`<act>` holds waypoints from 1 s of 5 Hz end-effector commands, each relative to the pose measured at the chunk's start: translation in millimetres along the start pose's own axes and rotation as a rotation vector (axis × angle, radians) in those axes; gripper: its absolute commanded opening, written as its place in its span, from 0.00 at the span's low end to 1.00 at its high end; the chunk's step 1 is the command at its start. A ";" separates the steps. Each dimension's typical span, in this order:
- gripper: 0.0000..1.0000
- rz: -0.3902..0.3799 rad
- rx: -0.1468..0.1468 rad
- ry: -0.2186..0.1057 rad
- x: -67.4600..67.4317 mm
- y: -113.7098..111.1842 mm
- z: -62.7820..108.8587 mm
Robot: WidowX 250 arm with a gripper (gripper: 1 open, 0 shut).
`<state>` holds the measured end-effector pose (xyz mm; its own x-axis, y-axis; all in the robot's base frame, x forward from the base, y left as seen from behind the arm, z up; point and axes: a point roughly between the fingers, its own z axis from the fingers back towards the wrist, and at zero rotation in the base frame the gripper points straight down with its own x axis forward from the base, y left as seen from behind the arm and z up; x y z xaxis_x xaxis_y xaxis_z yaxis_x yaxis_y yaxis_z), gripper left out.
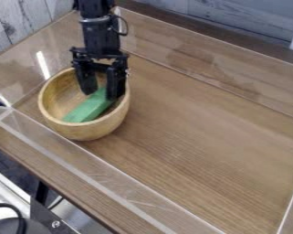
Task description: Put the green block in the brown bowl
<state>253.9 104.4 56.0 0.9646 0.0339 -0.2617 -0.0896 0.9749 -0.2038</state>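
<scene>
lying diagonal, green block (pixel 88 108) in brown bowl (pixel 61 125)

Clear tabletop (pixel 197 137) right — bowl (pixel 57 123) left

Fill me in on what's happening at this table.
A single robot arm is working over a brown bowl on the wooden table. The green block lies inside the bowl, leaning against its inner wall. The end effector hangs over the bowl with its jaws spread to either side of the block's upper end. By the look of it, the block is placed.
</scene>
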 end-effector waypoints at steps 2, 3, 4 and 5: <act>1.00 -0.067 0.060 -0.217 -4.3 -12.8 70.2; 1.00 -0.112 0.119 -0.244 -10.6 -30.8 99.3; 1.00 -0.146 0.112 -0.233 -5.4 -29.9 90.6; 1.00 -0.181 0.106 -0.221 -0.1 -28.9 81.7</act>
<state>272.9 93.0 126.9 0.9929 -0.1038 -0.0578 0.0944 0.9847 -0.1463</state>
